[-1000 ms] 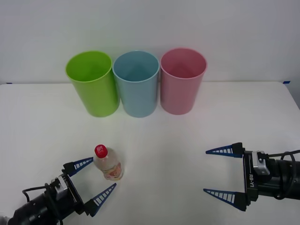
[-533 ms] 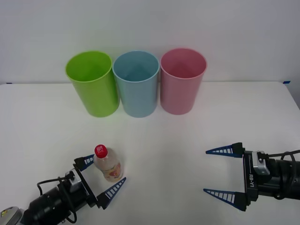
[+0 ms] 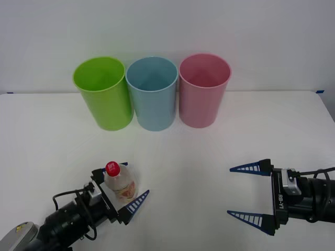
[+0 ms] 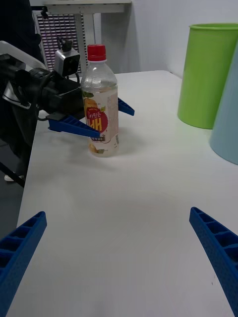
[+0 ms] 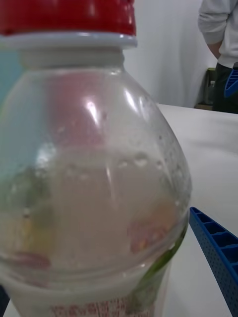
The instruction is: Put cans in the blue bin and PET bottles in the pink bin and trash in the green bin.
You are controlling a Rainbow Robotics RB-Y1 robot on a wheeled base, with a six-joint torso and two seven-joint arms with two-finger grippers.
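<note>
Left gripper [image 3: 121, 196]: spread wide at the near left of the table [image 3: 172, 157], one finger on each side of the bottle [image 3: 119, 183], not yet pressing it.
Bottle: upright, red cap up, deep between the fingers; well apart from the bins.
Right gripper [image 3: 251, 192]: parked at the near right, fingers apart, holding nothing.
Bins: far row, green [image 3: 103, 93] left, blue [image 3: 152, 93] middle, pink [image 3: 203, 90] right, rims nearly touching.
Step, as I judge it: close on the bottle.
Doing it well: squeeze at the label, below the shoulder, both fingers meeting it evenly so it does not tip or squirt forward.
Afterwards: lift straight up above rim height, then carry right past green and blue to pink.
Risk: clipping the blue rim on the way.
</note>
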